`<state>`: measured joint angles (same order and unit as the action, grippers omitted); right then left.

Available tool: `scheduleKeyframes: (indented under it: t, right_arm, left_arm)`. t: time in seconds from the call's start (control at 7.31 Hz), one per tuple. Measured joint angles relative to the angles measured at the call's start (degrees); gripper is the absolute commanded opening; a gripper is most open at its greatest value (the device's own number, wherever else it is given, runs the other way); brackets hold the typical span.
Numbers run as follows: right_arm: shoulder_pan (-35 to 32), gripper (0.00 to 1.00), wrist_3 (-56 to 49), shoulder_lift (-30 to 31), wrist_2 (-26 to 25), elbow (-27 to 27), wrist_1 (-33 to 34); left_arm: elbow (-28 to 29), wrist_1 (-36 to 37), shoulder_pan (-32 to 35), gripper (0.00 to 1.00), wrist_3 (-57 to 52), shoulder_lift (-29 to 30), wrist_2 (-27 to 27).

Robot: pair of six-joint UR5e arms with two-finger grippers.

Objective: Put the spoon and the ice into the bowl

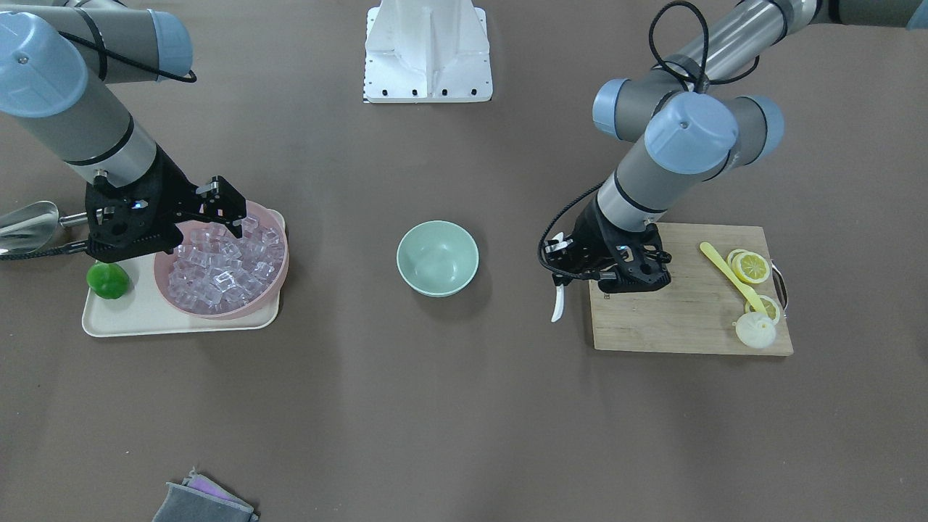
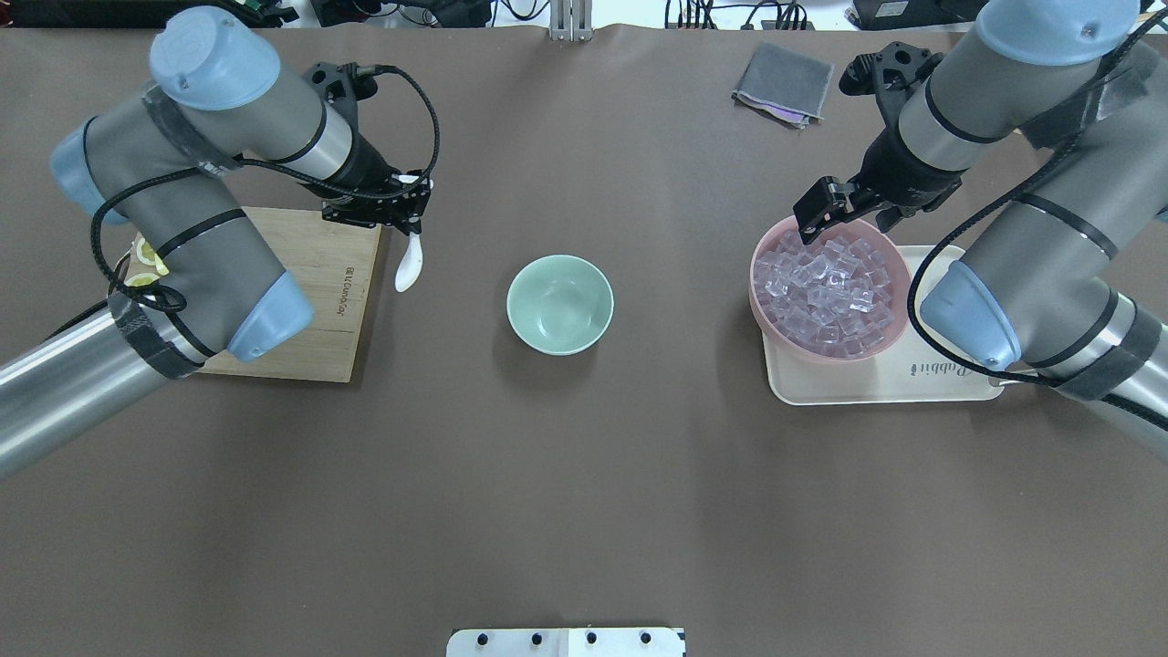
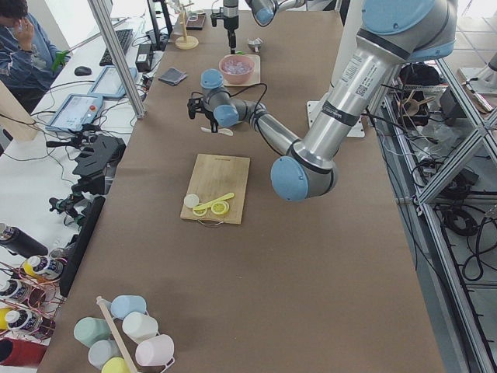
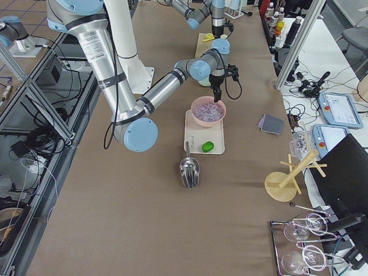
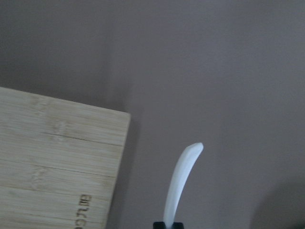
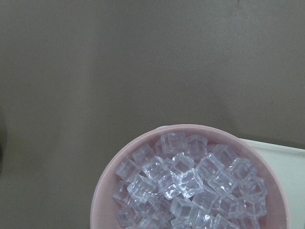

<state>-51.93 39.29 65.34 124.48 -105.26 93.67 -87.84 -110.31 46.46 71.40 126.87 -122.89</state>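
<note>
Front-facing: clamping spoon [image 1: 557, 304] near its middle in left gripper [image 1: 560, 281], beside cutting board [image 1: 681, 319], well apart from bowl [image 1: 437, 258]; risking swing and slip in transit. Overhead: hovering right gripper [image 2: 812, 219] over ice [image 2: 826, 292] in pink bowl [image 2: 756, 274], jaws wide open; risking slick cube squirting free, landing outside bowl.

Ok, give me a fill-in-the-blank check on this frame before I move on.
1. The left gripper is shut on the white ___.
2. The mint-green bowl in the middle of the table is ___.
3. The right gripper hovers over the pink bowl full of ___.
Missing words: spoon; empty; ice cubes.
</note>
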Motion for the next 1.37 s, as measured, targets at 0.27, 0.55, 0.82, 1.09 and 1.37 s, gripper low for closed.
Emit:
scheduleKeyframes:
  t: [0.27,0.55,0.82,1.09,1.37]
  right_arm:
    - [1.6,1.0,0.5,-0.2,-1.7,4.0,-4.7]
    - [2.6,1.0,3.6,-0.2,-2.2,7.7,-10.9]
    - [2.8,0.99,4.7,0.4,-2.3,8.4,-12.2]
    - [2.7,0.88,4.6,1.0,-3.0,8.6,-12.3]
    - [2.8,0.82,4.8,1.1,-3.7,9.5,-12.4]
  left_arm:
    - [2.1,-0.3,-1.9,0.0,4.4,6.1,0.2]
    - [5.2,-1.4,-3.6,0.0,6.0,10.0,1.6]
    - [6.9,-4.2,-5.5,0.0,6.3,10.7,4.0]
    - [7.4,-5.4,-6.3,0.74,6.4,10.8,5.2]
    - [7.5,-5.6,-6.5,0.87,6.3,10.8,5.4]
